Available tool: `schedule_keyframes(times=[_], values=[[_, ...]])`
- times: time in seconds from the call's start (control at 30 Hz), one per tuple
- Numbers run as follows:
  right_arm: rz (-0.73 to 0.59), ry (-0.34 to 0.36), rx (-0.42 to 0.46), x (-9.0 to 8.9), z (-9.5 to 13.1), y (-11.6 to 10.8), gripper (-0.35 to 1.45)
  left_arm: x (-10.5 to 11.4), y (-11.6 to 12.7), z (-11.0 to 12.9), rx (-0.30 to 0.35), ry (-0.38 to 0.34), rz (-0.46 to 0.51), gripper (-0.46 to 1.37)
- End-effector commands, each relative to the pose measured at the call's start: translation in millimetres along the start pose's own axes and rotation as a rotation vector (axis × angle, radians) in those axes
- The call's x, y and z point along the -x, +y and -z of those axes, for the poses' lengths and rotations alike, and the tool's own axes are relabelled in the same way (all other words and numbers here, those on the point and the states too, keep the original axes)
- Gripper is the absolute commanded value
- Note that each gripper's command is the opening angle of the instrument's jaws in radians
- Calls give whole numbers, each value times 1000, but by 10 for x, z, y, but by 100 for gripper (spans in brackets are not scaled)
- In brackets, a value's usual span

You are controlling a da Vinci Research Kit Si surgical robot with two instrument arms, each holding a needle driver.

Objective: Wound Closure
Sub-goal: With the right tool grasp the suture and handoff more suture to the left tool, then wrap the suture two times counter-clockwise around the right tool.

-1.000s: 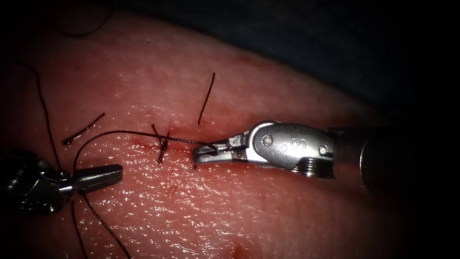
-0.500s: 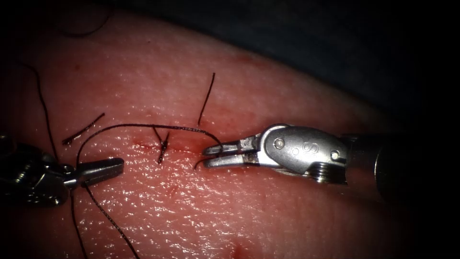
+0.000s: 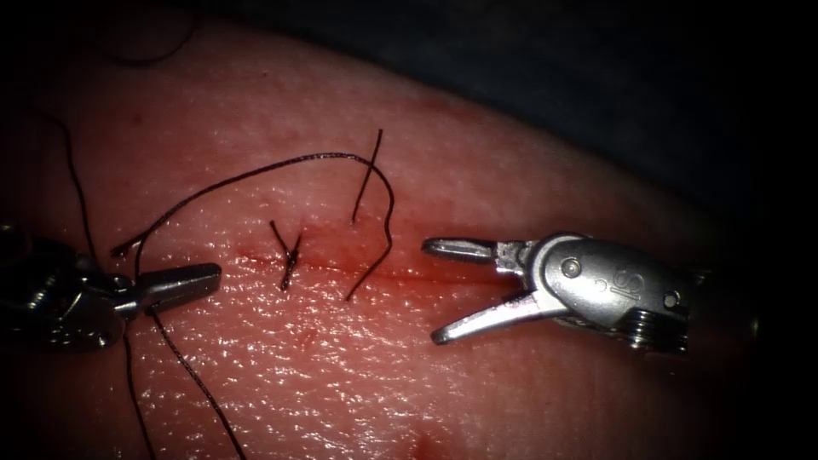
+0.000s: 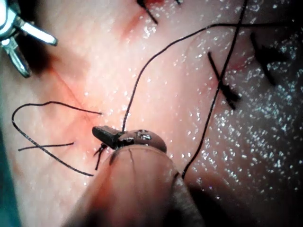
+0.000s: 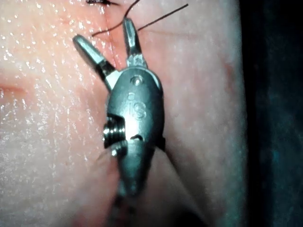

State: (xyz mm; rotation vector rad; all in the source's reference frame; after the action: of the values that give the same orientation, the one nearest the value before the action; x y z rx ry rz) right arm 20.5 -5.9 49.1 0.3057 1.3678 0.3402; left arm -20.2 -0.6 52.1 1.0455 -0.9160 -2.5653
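Note:
On the tissue, the left tool lies at the left end of the cut with its jaws shut on the dark thread. From there the thread arcs up over the tied stitch and curls down to the cut. The left wrist view shows that thread rising from the left tool's jaws. To the right of the stitch, the right tool has its jaws spread wide with nothing between them. The right wrist view shows the same open jaws, close to the thread.
A cut thread end stands up above the cut, and a short loose piece lies near the left tool. More thread trails toward the front. Red fluid stains the cut line. The tissue's far edge drops into dark background.
The right tool's jaws opened and let go of the thread, then drew back to the right. The freed thread sprang up into a higher arc. The left tool stayed put.

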Motion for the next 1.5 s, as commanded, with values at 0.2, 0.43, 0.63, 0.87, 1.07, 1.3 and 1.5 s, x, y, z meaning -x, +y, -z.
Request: schedule_keyframes(times=[0.2, 0.43, 0.63, 0.87, 1.07, 1.3, 1.5], values=[[-35, -9, 86, -5, 12, 27, 76, -8, 0, -3, 8, 10, -19, -35], [-35, -9, 129, -11, 19, 54, 24, -10, 0, -5, -4, 10, -25, -35], [-5, -5, 125, -17, 16, 59, -32, -11, 0, -4, -9, 9, -23, -35], [11, -2, 119, -18, 14, 59, -21, -10, -1, -5, -8, 9, -22, -35], [19, 2, 117, -18, 13, 58, -16, -10, -2, -6, -9, 8, -21, -35], [37, 4, 113, -17, 13, 58, -35, -11, -2, -7, -8, 12, -21, -35], [44, 2, 112, -17, 13, 58, -35, -11, -1, -7, -8, 12, -21, -35]])
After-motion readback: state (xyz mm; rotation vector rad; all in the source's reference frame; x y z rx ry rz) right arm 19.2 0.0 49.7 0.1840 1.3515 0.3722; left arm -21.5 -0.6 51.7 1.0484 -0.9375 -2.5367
